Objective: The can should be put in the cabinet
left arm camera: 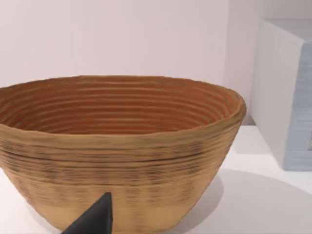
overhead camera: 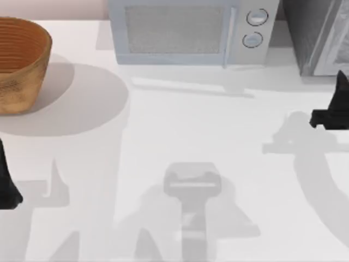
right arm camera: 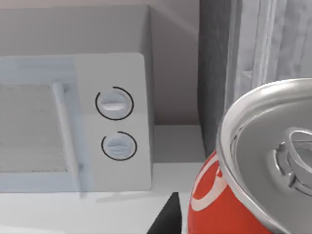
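Note:
The can (right arm camera: 243, 185), red with white marks and a silver top, sits very close in the right wrist view, and a dark finger (right arm camera: 168, 217) lies against its side. My right gripper (overhead camera: 330, 114) hangs above the table at the right edge, shut on the can, just in front of the cabinet (overhead camera: 311, 33). The cabinet (right arm camera: 217, 73) is dark grey and speckled, with a lighter grey door panel (right arm camera: 273, 48) behind the can. My left gripper (overhead camera: 8, 185) stays parked at the table's left edge.
A white microwave (overhead camera: 185, 33) with two round knobs (right arm camera: 114, 103) stands at the back middle, just left of the cabinet. A woven brown basket (overhead camera: 19, 63) stands at the back left, in front of my left arm (left arm camera: 122, 146).

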`<state>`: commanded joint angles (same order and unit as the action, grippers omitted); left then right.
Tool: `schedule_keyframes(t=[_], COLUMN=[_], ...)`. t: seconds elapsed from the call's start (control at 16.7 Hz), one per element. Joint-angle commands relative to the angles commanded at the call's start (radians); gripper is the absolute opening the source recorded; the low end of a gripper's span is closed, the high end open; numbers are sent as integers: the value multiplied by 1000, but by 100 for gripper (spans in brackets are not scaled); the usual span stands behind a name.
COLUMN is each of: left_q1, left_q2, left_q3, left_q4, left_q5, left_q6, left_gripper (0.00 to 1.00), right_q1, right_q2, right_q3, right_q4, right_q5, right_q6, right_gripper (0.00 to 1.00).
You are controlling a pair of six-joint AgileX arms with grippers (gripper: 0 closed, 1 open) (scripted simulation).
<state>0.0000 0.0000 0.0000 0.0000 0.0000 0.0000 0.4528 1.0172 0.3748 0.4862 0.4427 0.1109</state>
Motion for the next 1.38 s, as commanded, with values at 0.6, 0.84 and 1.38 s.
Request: schedule_keyframes(t=[0.6,0.84,1.38], left_q1=[0,0,0], left_q2=[0,0,0], left_q3=[0,0,0], left_q4=[0,0,0], left_q5=[0,0,0], left_q6=[0,0,0], left_gripper=[100,100,100], right_q1=[-338,-432,-448], right_q2=[-788,-978,-1005], right_q3=[-282,-358,-362], right_q4=[-366,-464,-486], right_q5=[-336,-424,-441], right_q6=[-84,-106,-108], right_gripper=[0,0,0])
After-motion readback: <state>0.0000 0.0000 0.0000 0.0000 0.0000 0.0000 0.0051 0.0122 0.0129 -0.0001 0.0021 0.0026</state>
